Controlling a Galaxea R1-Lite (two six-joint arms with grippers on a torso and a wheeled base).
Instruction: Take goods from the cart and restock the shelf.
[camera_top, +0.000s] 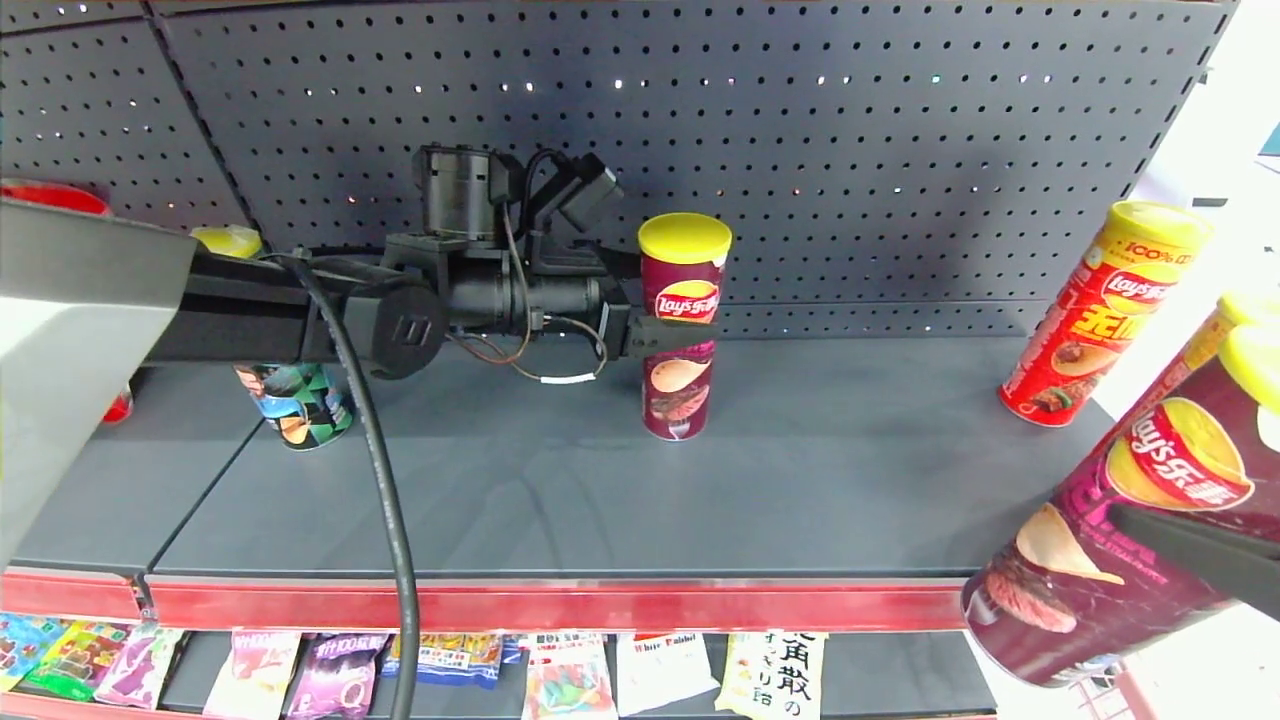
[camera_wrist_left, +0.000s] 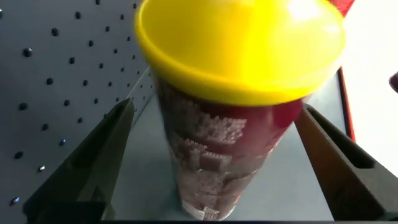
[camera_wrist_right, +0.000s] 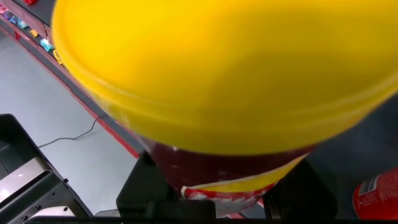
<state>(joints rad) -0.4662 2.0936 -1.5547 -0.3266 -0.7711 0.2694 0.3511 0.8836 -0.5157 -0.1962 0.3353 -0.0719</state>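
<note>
A maroon chips can (camera_top: 682, 330) with a yellow lid stands upright on the grey shelf (camera_top: 560, 500), near the pegboard. My left gripper (camera_top: 678, 345) reaches in from the left and sits open around the can's middle; in the left wrist view the can (camera_wrist_left: 217, 149) stands between the spread fingers (camera_wrist_left: 93, 168). At the lower right my right gripper (camera_top: 1185, 545) is shut on a second maroon chips can (camera_top: 1110, 540), held tilted in front of the shelf's right end. That can's yellow lid (camera_wrist_right: 230, 68) looms large in the right wrist view.
A red chips can (camera_top: 1100, 320) stands at the shelf's right end. A colourful can (camera_top: 295, 400) stands at the left behind my left arm. The shelf has a red front edge (camera_top: 550, 605); snack bags (camera_top: 570, 670) hang below it.
</note>
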